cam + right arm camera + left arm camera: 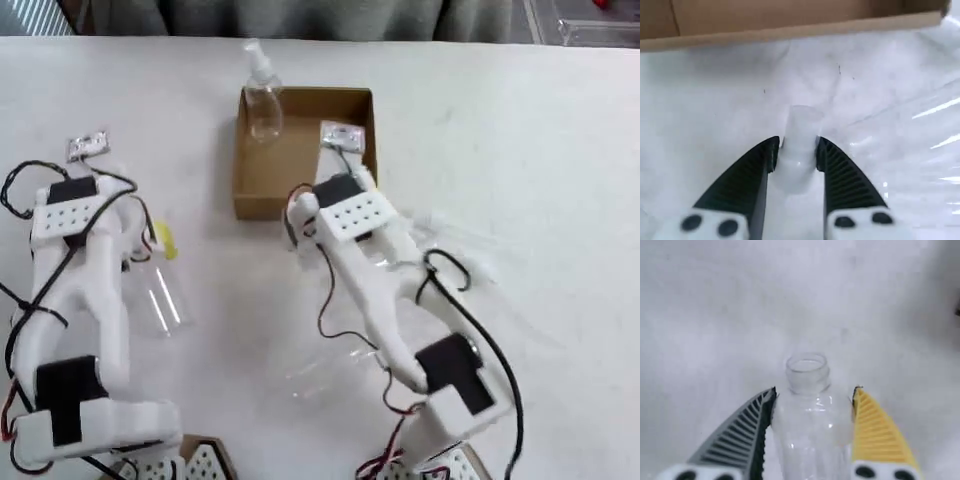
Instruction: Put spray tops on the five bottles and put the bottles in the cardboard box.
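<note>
A white surface (520, 120) spreads across the whole high view. At upper centre we see the cardboard box (310, 93), open side up. A capped bottle (264, 100), clear with its spray top already on, sits in the box's upper-left corner.

At the left of the frame, the left end effector (812, 392) is closed narrowly on an open bottle (812, 432). Its grey and yellow fingers press the shoulders on either side, and the bare neck pokes out beyond the tips. This clear bottle has no top, and we find it well apart from the box.

Near the middle of the frame, the right end effector (797, 141) sits just below the box's near wall. Its black fingers clamp a pale spray top (799, 125) between them, over the surface and not inside the box. Clear plastic film (920, 130) lies crumpled beside it, toward the right of the high view.
</note>
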